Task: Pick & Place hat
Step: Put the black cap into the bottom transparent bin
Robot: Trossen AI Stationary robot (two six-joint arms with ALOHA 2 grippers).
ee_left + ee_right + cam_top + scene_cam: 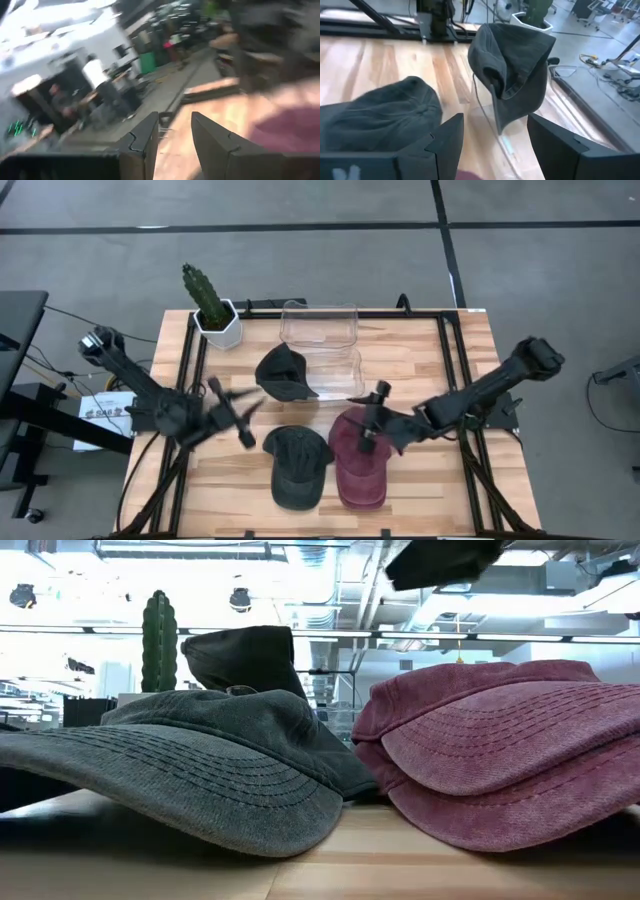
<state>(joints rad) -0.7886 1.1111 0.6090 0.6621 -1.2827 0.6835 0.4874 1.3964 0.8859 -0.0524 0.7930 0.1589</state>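
The right gripper hovers over the two stacked maroon hats on the table — jaws spread, holding nothing. A grey hat lies just beside them; a fourth, dark hat leans on the clear bin. The left gripper moves fast with jaws parted — empty.

Four caps. Two maroon caps lie stacked on the table directly under the open right claw, brims toward the front edge. The grey cap lies flat just beside them, on the side toward the left claw. The black cap hangs crumpled on the clear bin's rim, beyond both claws.
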